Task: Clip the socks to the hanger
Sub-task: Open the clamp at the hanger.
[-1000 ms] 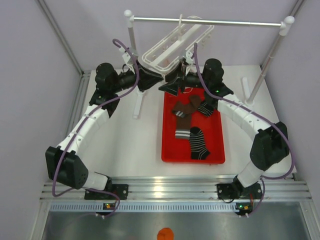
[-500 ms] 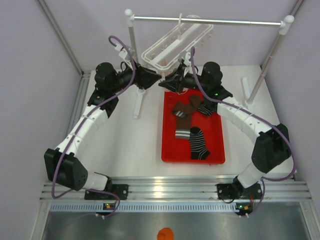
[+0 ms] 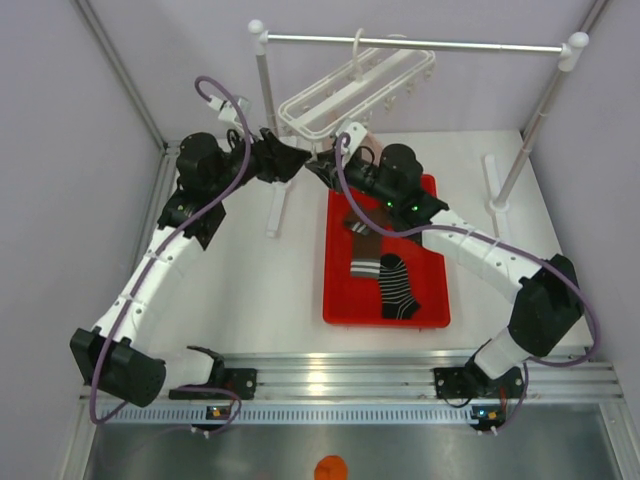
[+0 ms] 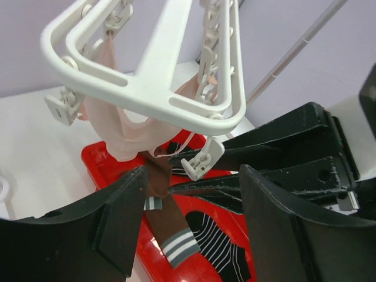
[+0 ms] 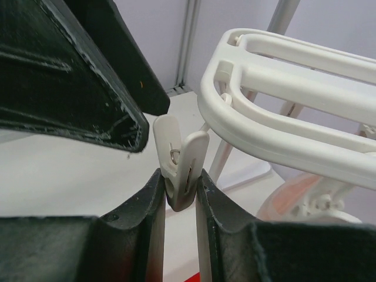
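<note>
Right gripper [image 5: 179,188]: fingers [image 5: 147,223] pressed together on a white peg [image 5: 181,158], which is clamped by its lower end and dangles from the rounded corner of the hanger [image 5: 282,117]. Left gripper [image 4: 194,176]: fingers [image 4: 126,211] spread wide apart, nothing gripped, set on either side of the same peg and facing the right gripper's tips at close range. The two grippers are seen meeting nose to nose beneath the hanger's lowest corner in the top view. Right arm [image 3: 480,250]: elbow raised at the near right, forearm laid diagonally over the far end of the red tray [image 3: 335,300], wrist pointed up and left. Left arm [image 3: 160,260]: elbow kept low at the near left, forearm run up along the left side of the table [image 3: 260,280], wrist turned rightward to the hanger. Hanger hung by its hook on the metal crossbar [image 3: 450,43] of the stand [image 3: 262,90] and tilted, with the end nearest the grippers lowest. Pink sock: held under the frame, beside the clamped peg. Socks [image 3: 380,270]: brown and black-striped, lying in the red tray below, none gripped, a pink one on the hanger
</note>
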Motion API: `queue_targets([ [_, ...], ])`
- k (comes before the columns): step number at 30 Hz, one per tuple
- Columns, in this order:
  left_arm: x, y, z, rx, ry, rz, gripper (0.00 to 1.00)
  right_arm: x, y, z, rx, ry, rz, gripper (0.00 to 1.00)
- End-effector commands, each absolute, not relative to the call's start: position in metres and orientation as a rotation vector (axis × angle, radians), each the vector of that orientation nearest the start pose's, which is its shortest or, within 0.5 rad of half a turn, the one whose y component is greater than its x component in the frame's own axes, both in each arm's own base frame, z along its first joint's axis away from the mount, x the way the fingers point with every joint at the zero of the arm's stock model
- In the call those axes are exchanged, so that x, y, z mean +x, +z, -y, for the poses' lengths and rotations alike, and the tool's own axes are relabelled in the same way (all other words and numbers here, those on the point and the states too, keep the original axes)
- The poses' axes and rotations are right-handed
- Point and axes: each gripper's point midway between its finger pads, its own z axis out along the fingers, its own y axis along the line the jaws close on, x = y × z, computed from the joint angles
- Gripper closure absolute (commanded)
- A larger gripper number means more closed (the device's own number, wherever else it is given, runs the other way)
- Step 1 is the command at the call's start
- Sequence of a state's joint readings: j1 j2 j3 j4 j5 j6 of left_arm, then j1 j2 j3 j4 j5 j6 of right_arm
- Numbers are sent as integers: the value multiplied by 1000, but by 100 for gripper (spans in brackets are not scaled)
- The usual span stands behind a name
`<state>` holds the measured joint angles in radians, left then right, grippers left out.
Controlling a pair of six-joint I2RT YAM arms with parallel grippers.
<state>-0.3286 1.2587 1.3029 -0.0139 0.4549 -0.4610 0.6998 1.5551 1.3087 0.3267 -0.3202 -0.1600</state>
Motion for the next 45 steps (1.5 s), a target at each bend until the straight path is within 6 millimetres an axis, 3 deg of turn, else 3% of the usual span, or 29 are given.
queue_targets([
  [1,354,402,220,222,-953,-1649,31,355,376,-369,-848,587,-1216,100],
  [15,374,403,223,59,-935,-1684,31,359,368,-381,-841,513,-1250,100],
  [30,388,404,225,-20,-919,-1705,49,361,370,-385,-824,430,-1257,100],
  [37,386,401,229,-11,-935,-1720,50,367,368,-388,-814,401,-1276,100],
  [39,387,400,227,-18,-923,-1721,56,366,370,-388,-813,404,-1275,100],
  [45,387,405,225,-22,-915,-1703,89,365,364,-386,-829,395,-1282,100],
])
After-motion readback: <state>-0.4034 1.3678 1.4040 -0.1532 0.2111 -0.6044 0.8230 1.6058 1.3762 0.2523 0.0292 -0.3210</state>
